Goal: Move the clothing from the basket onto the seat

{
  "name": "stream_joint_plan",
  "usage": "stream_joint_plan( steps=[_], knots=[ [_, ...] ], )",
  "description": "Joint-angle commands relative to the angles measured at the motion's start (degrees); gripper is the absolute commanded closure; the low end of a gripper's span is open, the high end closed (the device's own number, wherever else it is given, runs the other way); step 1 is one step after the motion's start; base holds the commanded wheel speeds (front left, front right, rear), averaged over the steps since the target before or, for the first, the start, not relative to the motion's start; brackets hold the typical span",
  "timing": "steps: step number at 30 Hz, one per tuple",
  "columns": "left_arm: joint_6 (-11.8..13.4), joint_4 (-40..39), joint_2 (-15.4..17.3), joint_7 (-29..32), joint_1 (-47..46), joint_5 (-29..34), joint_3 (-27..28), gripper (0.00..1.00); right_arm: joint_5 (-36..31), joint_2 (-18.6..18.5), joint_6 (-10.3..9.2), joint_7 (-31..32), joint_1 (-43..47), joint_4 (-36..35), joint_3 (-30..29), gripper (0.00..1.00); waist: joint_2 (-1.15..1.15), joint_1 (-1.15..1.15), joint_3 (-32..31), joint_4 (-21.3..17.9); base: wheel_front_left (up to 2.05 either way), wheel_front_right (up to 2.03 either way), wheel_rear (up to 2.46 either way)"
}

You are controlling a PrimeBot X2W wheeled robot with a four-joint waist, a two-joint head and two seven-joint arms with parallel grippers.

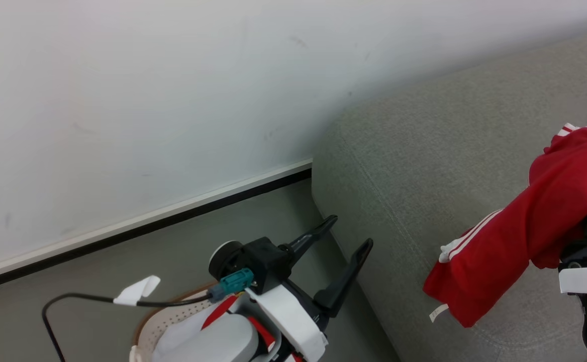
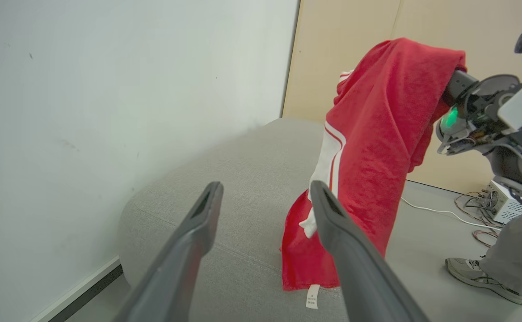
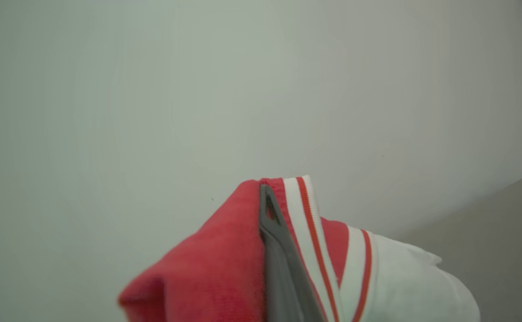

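Observation:
A red garment with white stripes [image 1: 534,231] hangs from my right gripper [image 3: 265,194], which is shut on its upper fold; the cloth drapes over the fingers. Its lower hem and white label [image 2: 313,297] reach the cushion of the grey seat [image 1: 449,151]. My left gripper [image 1: 351,230] stands open and empty beside the seat's left end, above the floor. In the left wrist view its fingers [image 2: 207,210] frame the seat [image 2: 243,179] and the hanging garment [image 2: 377,147]. The basket [image 1: 148,322] sits at the lower left under my left arm, with red clothing [image 1: 219,312] showing inside.
A white wall with a dark skirting strip [image 1: 137,226] runs behind the seat and floor. A black cable [image 1: 72,299] loops off my left wrist. A person's shoe [image 2: 475,273] and grey trouser leg stand on the floor beyond the seat, near cables and a small box [image 2: 502,205].

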Motion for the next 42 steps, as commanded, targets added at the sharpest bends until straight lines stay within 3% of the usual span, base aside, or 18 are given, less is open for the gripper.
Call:
stream_joint_plan(
  steps=[1, 7, 14, 18, 21, 33, 42],
  knots=[
    [-0.1, 0.29, 0.4, -0.52, -0.37, 0.37, -0.21, 0.0, -0.67, 0.25, -0.11, 0.38, 1.09, -1.32, -1.04, 1.0, 0.0, 0.0, 1.18, -2.07, 0.0, 0.0, 0.0],
    [-0.36, 0.48, 0.75, -0.08, -1.57, 1.33, -0.65, 0.0, -2.13, 1.55, -0.12, 1.66, 1.39, -4.27, -2.82, 1.0, 0.0, 0.0, 3.87, -3.15, 0.0, 0.0, 0.0],
    [-1.06, -0.56, 1.87, 1.33, -4.5, 3.01, -1.32, 0.0, -3.16, 1.0, -0.12, 1.83, -4.48, -4.31, -3.43, 1.0, 0.0, 0.0, 9.96, -1.39, 0.0, 0.0, 0.0],
    [-1.54, -1.68, 2.65, 2.93, -7.02, 3.62, -1.59, 0.0, -3.21, -1.33, -0.12, 1.71, -10.84, -2.16, -5.13, 1.0, 0.0, 0.0, 14.71, 0.84, 0.0, 0.0, 0.0],
    [-1.85, -3.12, 3.22, 4.16, -9.38, 4.64, -1.64, 0.0, -2.93, -5.1, -0.12, 2.1, -16.61, -0.16, -7.49, 1.0, 0.0, 0.0, 19.03, 3.3, 0.0, 0.0, 0.0],
    [-2.15, -7.07, 5.64, 6.61, -14.55, 6.57, -0.79, 0.0, -4.1, -19.0, -0.11, 3.77, -37.35, 15.39, -16.91, 1.0, 0.0, 0.0, 31.08, 11.21, 0.0, 0.0, 0.0],
    [-2.05, -8.07, 6.16, 6.86, -16.3, 6.79, -0.54, 0.0, -10.84, -22.44, -0.12, 7.77, -42.96, 35.2, -14.32, 1.0, 0.0, 0.0, 35.57, 14.24, 0.0, 0.0, 0.0]
  ],
)
